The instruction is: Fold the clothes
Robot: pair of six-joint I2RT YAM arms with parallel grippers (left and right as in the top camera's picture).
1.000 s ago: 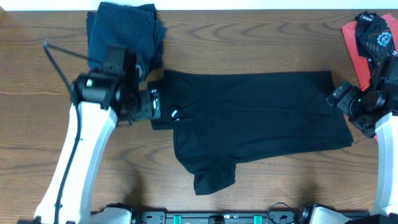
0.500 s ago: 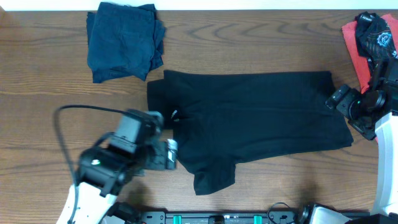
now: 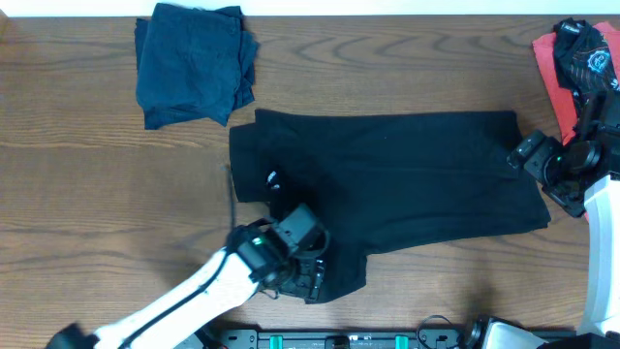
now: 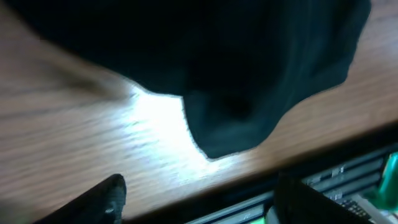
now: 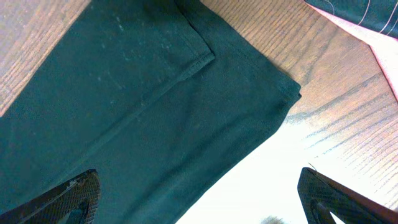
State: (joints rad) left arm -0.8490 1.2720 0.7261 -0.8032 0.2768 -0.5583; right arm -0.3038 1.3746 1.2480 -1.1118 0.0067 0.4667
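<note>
black t-shirt [image 3: 407, 179] — sleeve [image 3: 346, 269] half hidden under left end effector [image 3: 308, 279]

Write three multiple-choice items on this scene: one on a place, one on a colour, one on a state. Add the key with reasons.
1. Where does the folded navy garment lie?
A. far-left corner of the table
B. near edge, middle
C. far-right corner

2. What colour is the spread-out T-shirt?
A. white
B. black
C. yellow

3. How do the right gripper's fingers stand?
A. shut on the T-shirt
B. shut on nothing
C. wide apart, holding nothing

Key: 1 A, it lies alone in that corner; 2 B, its cloth is black; 3 C, the right wrist view shows them apart, nothing between.
</note>
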